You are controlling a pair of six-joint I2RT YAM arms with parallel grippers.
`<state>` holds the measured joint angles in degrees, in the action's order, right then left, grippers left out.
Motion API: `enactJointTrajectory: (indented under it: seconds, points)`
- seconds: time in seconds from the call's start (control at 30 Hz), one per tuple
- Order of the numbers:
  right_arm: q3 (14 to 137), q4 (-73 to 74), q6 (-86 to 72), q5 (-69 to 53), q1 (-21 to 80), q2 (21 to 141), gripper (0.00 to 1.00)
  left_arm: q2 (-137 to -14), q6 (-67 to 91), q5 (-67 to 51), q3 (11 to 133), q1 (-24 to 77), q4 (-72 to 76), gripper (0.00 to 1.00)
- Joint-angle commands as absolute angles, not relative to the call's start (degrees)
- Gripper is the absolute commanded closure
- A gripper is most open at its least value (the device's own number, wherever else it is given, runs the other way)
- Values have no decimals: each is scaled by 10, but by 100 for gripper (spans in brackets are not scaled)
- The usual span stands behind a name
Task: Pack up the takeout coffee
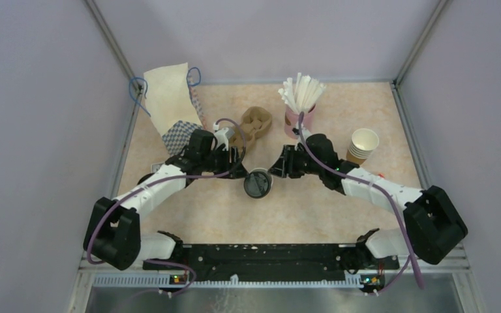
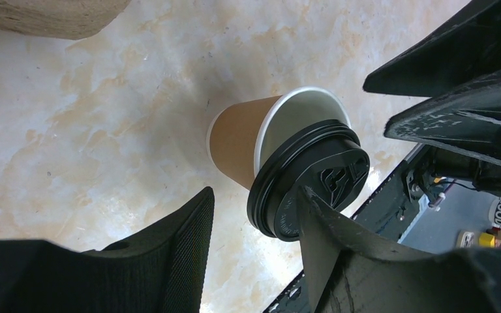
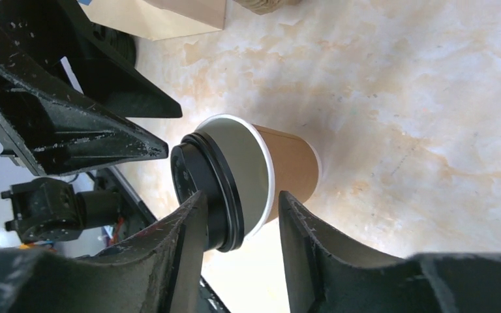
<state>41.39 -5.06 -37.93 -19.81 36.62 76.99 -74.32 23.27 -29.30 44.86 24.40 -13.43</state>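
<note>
One takeout coffee (image 1: 258, 183) is seen upright on the table (image 1: 365, 215), a brown paper cup with one round black lid (image 2: 313, 182). The lid is set askew on the rim, so that part of the cup's white inside is left uncovered. A raised marking is moulded into the lid, but it cannot be read, and no writing can be made out on the cup. Two arms are counted. The left arm (image 1: 163, 179) is brought in from the coffee's left, and the left jaws are held about half open, with the cup framed between them and nothing clamped. The right arm (image 1: 372, 186) is brought in from the coffee's right. The right jaws are spread more narrowly, much narrower than the cup's rim, and whether the lid is touched by them cannot be told. Beyond the coffee, one brown pulp cup carrier (image 1: 254, 124) is placed. Beyond the coffee and to its right, one pink cup (image 1: 298, 122) is filled with many white straws (image 1: 303, 91). Farther right of the coffee, one stack of lidless brown paper cups (image 1: 363, 145) is stood; the number in it cannot be counted. Beyond the coffee and to its left, one cream paper bag (image 1: 169, 98) with blue cord handles is laid.
</note>
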Motion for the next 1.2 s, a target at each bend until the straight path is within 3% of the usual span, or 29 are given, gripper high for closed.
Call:
enactJointTrajectory:
  seconds: [0.0,0.1,0.27,0.67,1.17]
  points:
    - [449,-27,-324,-153,372,724,54,-753,239,-307,458,241,-105,45]
    - [472,-3,-282,-128,393,721,45,-753,239,-307,461,242,-105,45]
    - [512,56,-222,-55,449,733,43,-747,237,-295,464,242,-111,45]
    - [583,125,-130,77,532,809,51,-735,234,-275,474,242,-131,45]
    - [582,93,-93,32,539,817,57,-731,230,-271,470,242,-135,45]
